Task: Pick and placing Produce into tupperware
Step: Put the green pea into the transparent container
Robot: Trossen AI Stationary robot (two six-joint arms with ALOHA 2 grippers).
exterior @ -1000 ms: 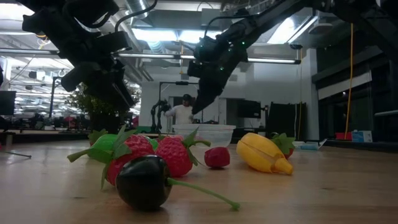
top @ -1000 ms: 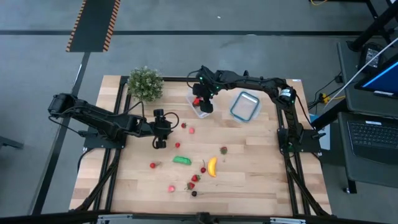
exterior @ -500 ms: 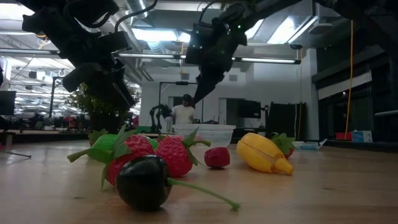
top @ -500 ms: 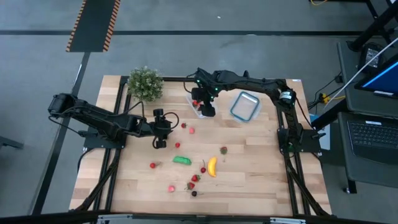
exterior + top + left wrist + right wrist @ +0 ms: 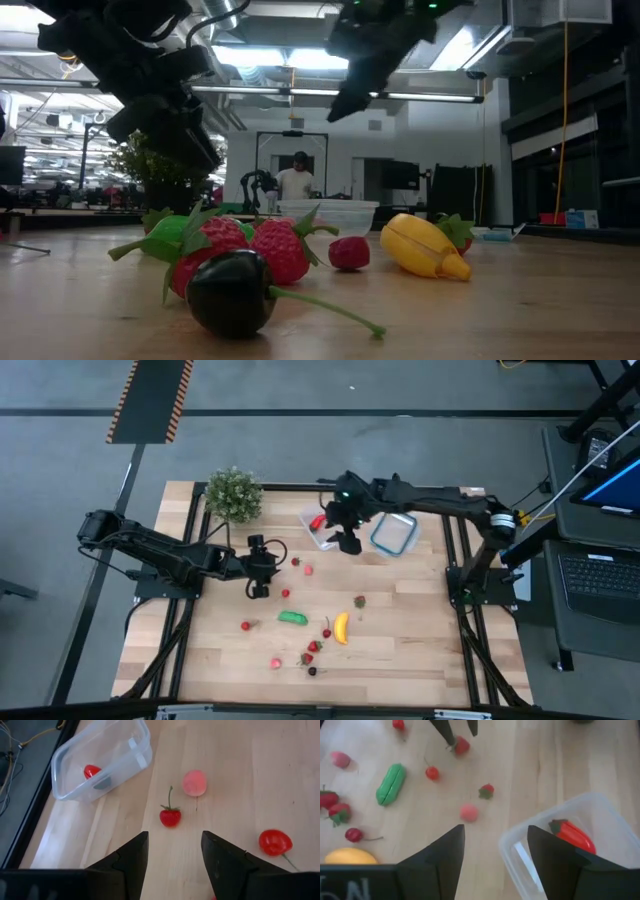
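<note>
The clear tupperware point(image 5: 311, 535) stands on its base near the table's far edge, with a red pepper point(image 5: 572, 836) lying inside. Loose produce lies on the wood: a green oblong one point(image 5: 293, 617), a yellow banana point(image 5: 342, 627), and several small red berries point(image 5: 315, 650). My right gripper point(image 5: 495, 827) is open and empty, raised high point(image 5: 345, 105) just right of the tub. My left gripper point(image 5: 174, 834) is open and empty, hovering point(image 5: 258, 588) left of centre, near a stemmed red berry point(image 5: 170, 816) and a pink ball point(image 5: 194, 783).
A clear container with a blue rim point(image 5: 394, 530) sits right of the tub. A bushy potted plant point(image 5: 233, 493) stands at the far left corner. In the low view a person point(image 5: 298, 180) stands far behind the table. Bare wood lies along the right and near sides.
My right gripper has risen from low over the tupperware and moved toward the table's right, ending beside the tub's right side. The red pepper now lies in the tub, clear of the fingers. The left arm has kept still.
</note>
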